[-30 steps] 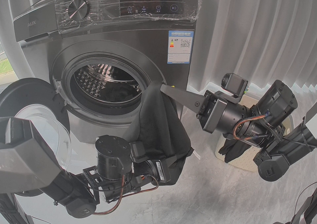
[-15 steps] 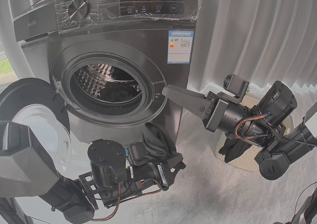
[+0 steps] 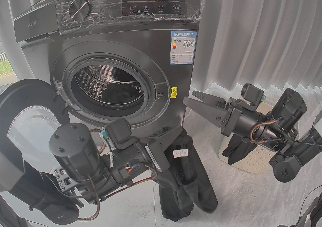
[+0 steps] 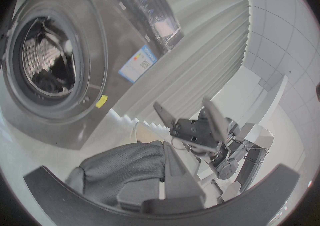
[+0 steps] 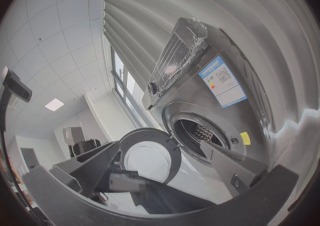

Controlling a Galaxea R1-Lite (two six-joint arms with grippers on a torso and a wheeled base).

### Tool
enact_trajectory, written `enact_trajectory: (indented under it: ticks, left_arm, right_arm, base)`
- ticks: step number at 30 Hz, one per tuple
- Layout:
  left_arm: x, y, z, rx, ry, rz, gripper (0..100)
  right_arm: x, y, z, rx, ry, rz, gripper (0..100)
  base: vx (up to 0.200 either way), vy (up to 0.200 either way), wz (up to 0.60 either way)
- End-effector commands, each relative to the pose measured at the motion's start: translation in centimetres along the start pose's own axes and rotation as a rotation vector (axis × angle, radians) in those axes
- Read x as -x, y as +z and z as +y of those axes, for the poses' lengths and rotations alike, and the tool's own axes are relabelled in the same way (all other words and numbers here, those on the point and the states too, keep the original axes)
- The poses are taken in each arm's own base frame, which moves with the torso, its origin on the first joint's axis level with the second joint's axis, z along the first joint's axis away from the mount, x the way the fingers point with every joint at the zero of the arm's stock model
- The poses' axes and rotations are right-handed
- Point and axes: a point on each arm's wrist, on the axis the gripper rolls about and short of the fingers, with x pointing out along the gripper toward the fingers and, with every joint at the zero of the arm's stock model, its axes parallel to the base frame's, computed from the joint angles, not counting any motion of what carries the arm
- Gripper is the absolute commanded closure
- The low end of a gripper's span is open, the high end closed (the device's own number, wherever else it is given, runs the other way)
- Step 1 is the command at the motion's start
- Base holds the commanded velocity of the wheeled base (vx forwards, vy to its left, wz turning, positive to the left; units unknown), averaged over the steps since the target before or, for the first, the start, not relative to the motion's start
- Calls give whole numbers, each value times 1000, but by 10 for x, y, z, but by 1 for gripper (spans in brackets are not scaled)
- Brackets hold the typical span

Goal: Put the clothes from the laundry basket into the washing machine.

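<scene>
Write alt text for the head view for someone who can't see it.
The left gripper holds a black cloth garment hanging down in front of a dark grey front-loading washing machine with its door open. The right gripper, open and empty, points at the machine, above a cream perforated laundry basket.

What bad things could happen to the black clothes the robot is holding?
1. The black garment hangs low from the left gripper, below the drum opening; it might drag on the floor, or snag at the opening when lifted.
2. Only a small part seems pinched between the fingers, so it could slip out.
3. The right gripper is open and empty, so nothing backs it up.
</scene>
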Motion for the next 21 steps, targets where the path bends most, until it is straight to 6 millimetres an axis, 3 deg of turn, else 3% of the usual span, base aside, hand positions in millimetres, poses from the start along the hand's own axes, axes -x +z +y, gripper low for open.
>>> enact_trajectory:
  ticks: [1,9,14,18,21]
  left_arm:
    - [15,20,-12,-83,-5,-100,100]
    - [25,33,-19,-215,-17,-164,100]
    - [32,44,-29,-246,-59,-205,100]
    - [41,43,-29,-310,-113,-175,100]
    - [42,39,-27,-314,-103,-159,100]
  right_arm:
    - [26,7,8,67,-54,-2,0]
    - [43,18,5,153,-127,-26,0]
    - [63,3,-14,171,-351,63,0]
    - [61,-10,-23,210,-519,88,0]
    - [53,-17,-20,208,-510,101,0]
  base:
    - [0,0,0]
    - [0,0,0]
    - [0,0,0]
    - [0,0,0]
    - [0,0,0]
